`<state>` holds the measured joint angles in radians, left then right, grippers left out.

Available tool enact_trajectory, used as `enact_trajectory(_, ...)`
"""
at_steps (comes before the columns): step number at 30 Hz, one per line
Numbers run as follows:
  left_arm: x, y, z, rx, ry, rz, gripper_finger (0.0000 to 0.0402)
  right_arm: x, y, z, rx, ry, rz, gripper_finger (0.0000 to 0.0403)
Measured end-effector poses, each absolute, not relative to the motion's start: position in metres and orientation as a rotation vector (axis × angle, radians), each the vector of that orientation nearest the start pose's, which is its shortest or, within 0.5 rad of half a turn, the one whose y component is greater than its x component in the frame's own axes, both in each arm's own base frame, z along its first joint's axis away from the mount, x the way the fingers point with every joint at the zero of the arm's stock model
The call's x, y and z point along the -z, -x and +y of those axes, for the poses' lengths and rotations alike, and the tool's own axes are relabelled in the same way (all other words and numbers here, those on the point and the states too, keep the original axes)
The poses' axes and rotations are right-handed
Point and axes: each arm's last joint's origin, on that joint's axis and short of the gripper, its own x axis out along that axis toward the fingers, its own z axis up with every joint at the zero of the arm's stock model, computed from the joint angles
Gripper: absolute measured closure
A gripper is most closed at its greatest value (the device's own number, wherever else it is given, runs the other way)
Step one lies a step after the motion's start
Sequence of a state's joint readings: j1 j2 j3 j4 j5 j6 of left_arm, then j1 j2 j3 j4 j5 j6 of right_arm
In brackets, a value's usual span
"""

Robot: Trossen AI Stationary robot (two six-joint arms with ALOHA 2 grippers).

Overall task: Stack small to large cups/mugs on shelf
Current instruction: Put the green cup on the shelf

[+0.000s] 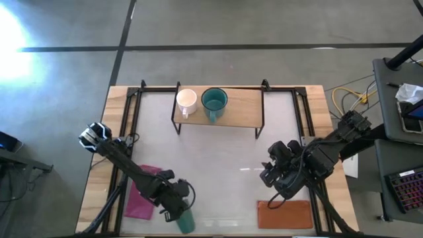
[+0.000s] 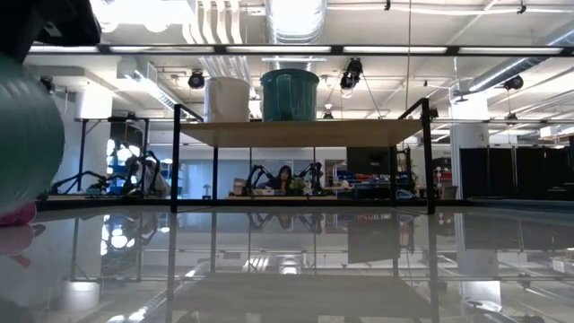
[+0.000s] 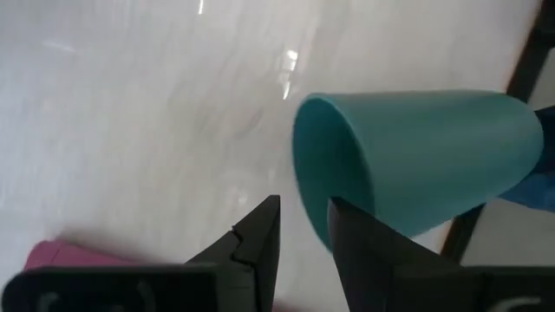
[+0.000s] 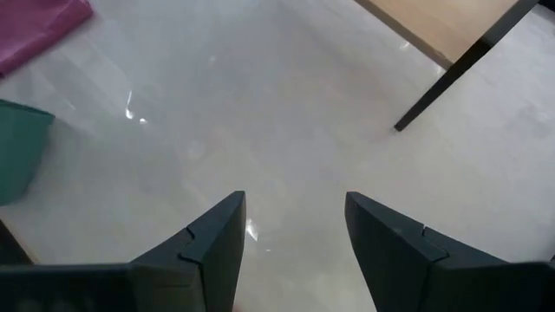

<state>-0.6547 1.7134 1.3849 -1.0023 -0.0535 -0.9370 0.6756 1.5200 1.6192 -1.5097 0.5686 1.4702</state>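
The white mug (image 1: 187, 100) (image 2: 227, 99) and the teal mug (image 1: 214, 99) (image 2: 289, 94) stand side by side on their bases on the wooden shelf (image 1: 241, 106) (image 2: 305, 133) at the table's far side. The dark green cup (image 1: 187, 219) (image 3: 425, 156) (image 2: 27, 135) is near the table's near edge, left of centre, lying over on its side at my left gripper (image 1: 177, 206) (image 3: 303, 217), which is part open above it. My right gripper (image 1: 271, 173) (image 4: 295, 217) is open above bare table on the right and touches nothing. My left gripper is above the dark green cup's open end (image 3: 312, 173) and holds nothing. One finger (image 3: 355, 234) lies over that end's face and the other stands outside the wall. The cup points sideways below the fingers.
A pink cloth (image 1: 141, 198) (image 3: 69, 256) lies flat beside the left gripper. An orange-brown mat (image 1: 285, 214) lies near the table's near edge, below the right gripper. A black frame (image 1: 132, 99) runs along the table's sides. Bare table lies between the arms and the shelf.
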Motion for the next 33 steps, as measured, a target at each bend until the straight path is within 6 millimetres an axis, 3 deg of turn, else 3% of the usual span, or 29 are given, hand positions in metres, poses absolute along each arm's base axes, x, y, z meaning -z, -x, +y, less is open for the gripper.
enact_trajectory(12, -0.267, -0.256, -0.195, -0.087, 0.346, 1.301, 0.0317, -0.359, -0.21, 0.163, 0.609, -0.531, 0.917, 0.0211)
enact_trajectory(20, -0.256, -0.257, -0.202, 0.155, 0.455, 1.273, 0.0317, -0.353, -0.21, 0.17, 0.597, -0.557, 0.902, 0.0211)
enact_trajectory(28, -0.251, -0.222, -0.174, 0.152, 0.644, 1.161, 0.0317, -0.346, -0.211, 0.173, 0.598, -0.577, 0.897, 0.0211)
enact_trajectory(33, -0.234, -0.202, -0.157, 0.219, 0.851, 1.014, 0.0317, -0.339, -0.214, 0.176, 0.589, -0.602, 0.884, 0.0211)
